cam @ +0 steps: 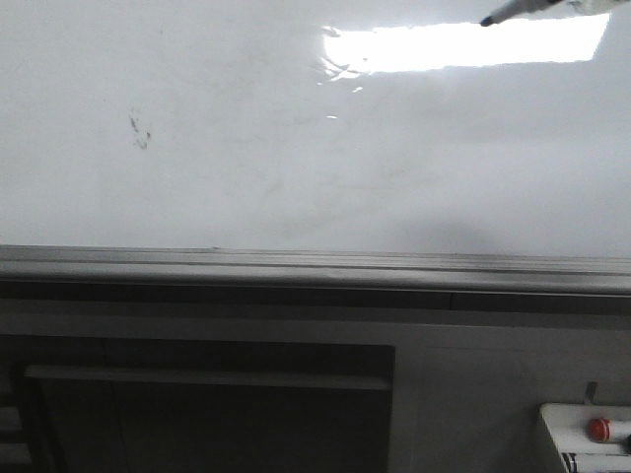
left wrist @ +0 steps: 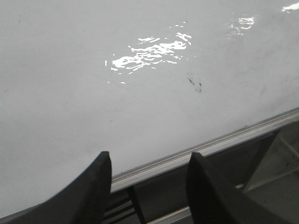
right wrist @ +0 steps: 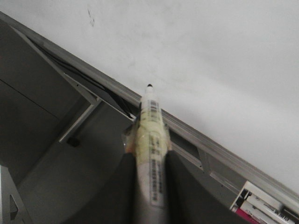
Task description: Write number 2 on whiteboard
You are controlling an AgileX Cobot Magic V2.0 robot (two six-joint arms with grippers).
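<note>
Near the top right corner of the whiteboard (cam: 246, 148), as the front view frames it, the dark tip of a marker (cam: 513, 12) enters, pointing down and leftward over the bright light reflection (cam: 463, 44). Whether the tip touches the board cannot be told from any view; in the right wrist view the marker (right wrist: 152, 140) points toward the board with its black tip seen just over the grey bottom rail (right wrist: 201, 140).

Right gripper (right wrist: 150, 186): fingers closed on the marker barrel, one dark finger on each side of it. Left gripper (left wrist: 149, 186): fingers spread apart with nothing between them, held over the bottom rail (left wrist: 196, 151) and not involved.

No number 2 is present on the board. The only marks visible are a small dark smudge (cam: 139, 132) toward the left side and faint grey wipe smears. A small white tray of markers, one with a red end (cam: 597, 429), sits below the rail at the lower right.

Step in hand, by judgement: positioning the pen ahead of the first stroke; writing has not begun.

Next move calls for:
1. Bring the tip onto a bare area of the board, with room below and to the right for the figure.
2. Apply light, steady contact.
3. Trace the curved top, the long diagonal down-left, then the short flat base.
</note>
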